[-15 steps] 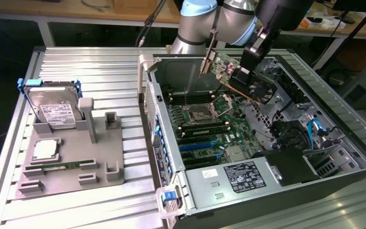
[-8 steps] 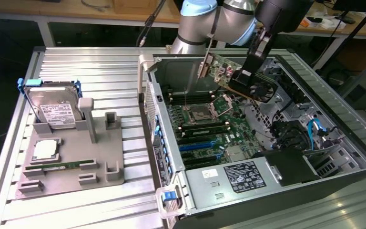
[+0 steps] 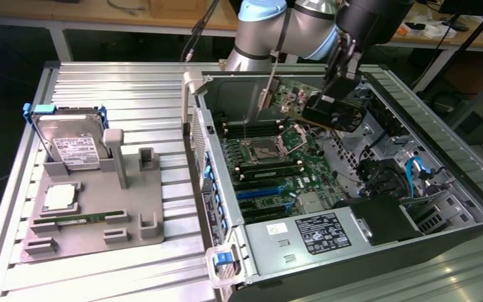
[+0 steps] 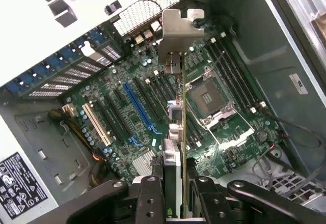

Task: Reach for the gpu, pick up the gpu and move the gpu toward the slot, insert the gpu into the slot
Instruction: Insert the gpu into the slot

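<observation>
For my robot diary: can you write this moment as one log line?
jaws: shut on gpu | gpu: held in air over motherboard | insert: not done

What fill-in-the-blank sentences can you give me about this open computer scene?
The pincer is shut on the ___.
The gpu hangs over the open case's green ___.
The hard drive stands in the gray holder at the exterior view's ___.
Missing words: gpu; motherboard; left.
</observation>
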`<action>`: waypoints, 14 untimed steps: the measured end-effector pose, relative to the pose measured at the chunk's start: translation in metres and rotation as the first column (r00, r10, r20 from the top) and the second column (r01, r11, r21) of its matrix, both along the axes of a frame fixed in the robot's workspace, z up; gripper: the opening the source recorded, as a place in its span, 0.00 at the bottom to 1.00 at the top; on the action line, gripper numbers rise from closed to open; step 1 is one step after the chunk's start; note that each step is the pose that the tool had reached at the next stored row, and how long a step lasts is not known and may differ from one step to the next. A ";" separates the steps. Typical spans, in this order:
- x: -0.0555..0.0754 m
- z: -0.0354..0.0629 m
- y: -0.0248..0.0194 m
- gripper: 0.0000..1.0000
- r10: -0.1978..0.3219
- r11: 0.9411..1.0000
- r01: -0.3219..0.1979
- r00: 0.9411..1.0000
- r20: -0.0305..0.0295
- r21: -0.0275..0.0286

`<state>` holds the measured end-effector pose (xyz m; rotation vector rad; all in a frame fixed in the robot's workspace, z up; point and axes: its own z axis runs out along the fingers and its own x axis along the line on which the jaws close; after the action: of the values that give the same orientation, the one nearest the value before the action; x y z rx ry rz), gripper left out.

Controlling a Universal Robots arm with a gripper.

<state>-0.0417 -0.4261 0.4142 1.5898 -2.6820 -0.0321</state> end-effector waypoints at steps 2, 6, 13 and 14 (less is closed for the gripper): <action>0.000 -0.0005 0.0000 0.27 0.057 0.998 -0.057 0.998 0.000 0.000; 0.000 -0.0011 0.0000 0.27 0.142 0.990 -0.142 0.990 0.000 0.000; 0.000 -0.0058 -0.0019 0.27 0.271 0.963 -0.271 0.963 0.006 -0.001; -0.001 -0.0077 -0.0036 0.27 0.276 0.961 -0.276 0.961 0.006 -0.001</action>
<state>-0.0423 -0.4298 0.4065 1.9493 -2.4366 -0.0212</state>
